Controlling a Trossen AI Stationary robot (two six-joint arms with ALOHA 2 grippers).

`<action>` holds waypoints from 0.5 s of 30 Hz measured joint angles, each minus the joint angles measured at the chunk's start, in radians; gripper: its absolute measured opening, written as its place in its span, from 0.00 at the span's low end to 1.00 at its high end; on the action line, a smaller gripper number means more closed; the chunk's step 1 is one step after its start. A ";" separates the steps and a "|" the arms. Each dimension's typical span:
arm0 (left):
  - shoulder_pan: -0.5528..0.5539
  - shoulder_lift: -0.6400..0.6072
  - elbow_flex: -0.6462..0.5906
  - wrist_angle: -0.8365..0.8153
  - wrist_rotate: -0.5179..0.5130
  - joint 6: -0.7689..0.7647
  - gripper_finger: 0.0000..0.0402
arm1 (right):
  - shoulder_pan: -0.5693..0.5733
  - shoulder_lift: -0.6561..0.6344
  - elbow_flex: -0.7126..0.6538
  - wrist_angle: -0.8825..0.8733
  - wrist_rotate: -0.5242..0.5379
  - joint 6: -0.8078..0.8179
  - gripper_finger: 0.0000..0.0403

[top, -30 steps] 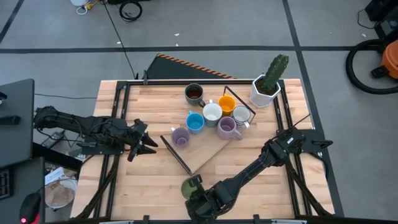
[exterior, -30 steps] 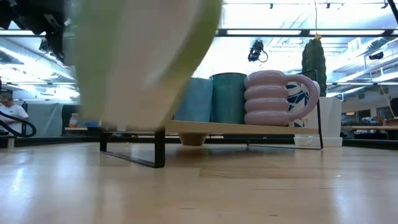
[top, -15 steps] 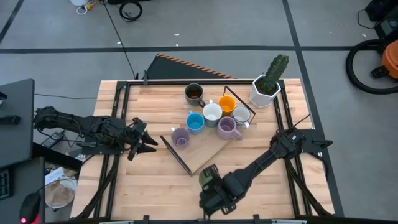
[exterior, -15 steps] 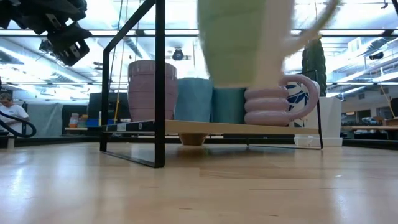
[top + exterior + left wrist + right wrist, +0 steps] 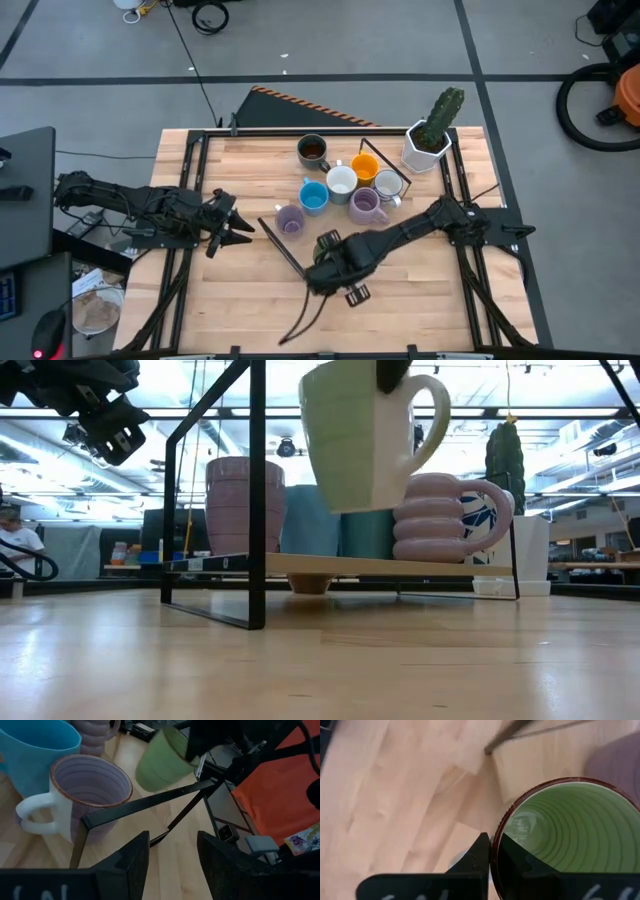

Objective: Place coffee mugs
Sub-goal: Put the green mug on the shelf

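Green mug, empty inside, hangs clamped by its rim in right pincer.

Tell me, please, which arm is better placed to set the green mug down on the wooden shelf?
The right: its claw is shut on the green mug's rim, holding it in the air above the wooden shelf. The left claw waits open and empty beside the shelf.

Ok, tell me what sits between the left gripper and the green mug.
In the high view, the purple mug and the rack's black frame lie between the left gripper and the green mug.
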 joint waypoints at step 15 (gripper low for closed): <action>0.000 0.000 0.000 -0.016 0.001 -0.056 0.43 | -0.167 -0.404 -0.658 0.469 -0.107 -0.113 0.06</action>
